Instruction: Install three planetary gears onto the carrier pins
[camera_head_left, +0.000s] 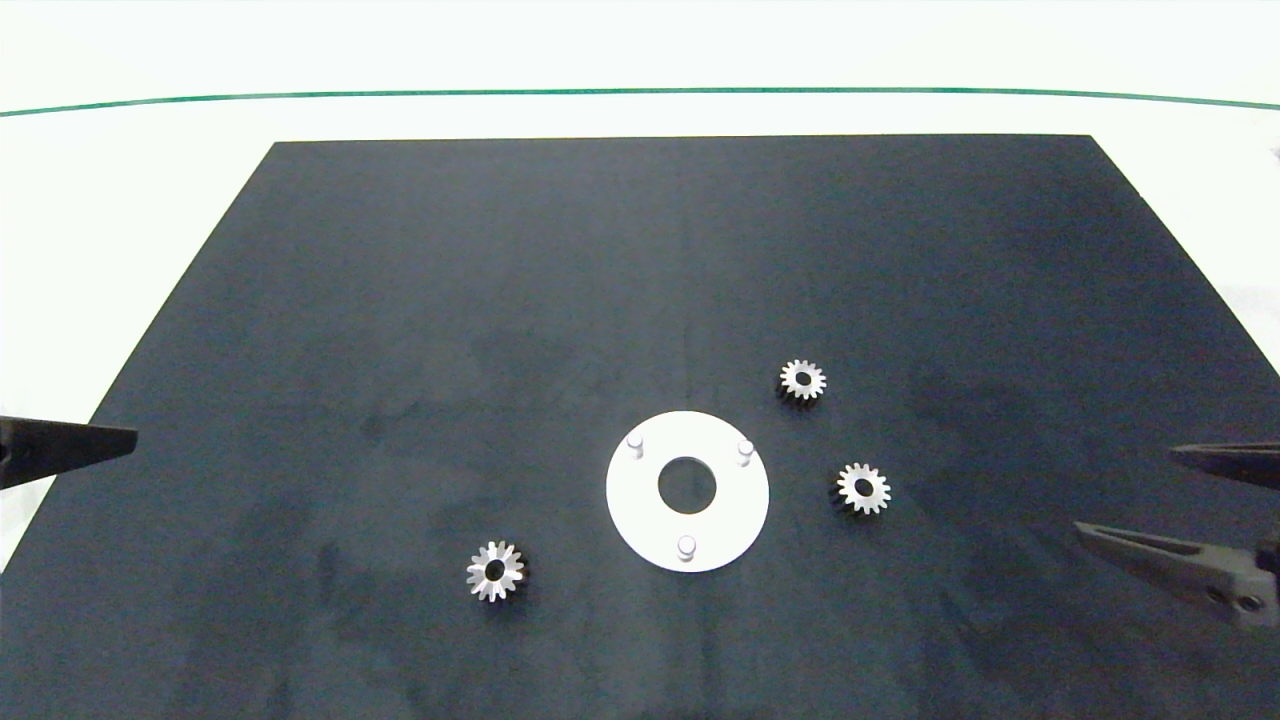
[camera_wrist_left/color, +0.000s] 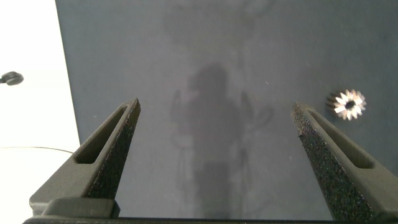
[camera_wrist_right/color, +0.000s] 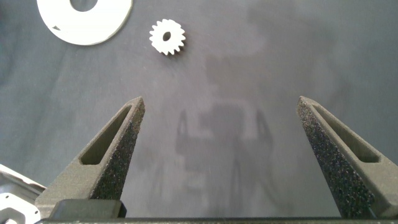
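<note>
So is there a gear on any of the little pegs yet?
No, all three gears lie on the black mat, beside the white disc.

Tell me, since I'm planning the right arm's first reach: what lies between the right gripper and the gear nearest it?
Nothing. In the right wrist view, only bare black mat separates the open right gripper from the nearest gear; the head view agrees.
</note>
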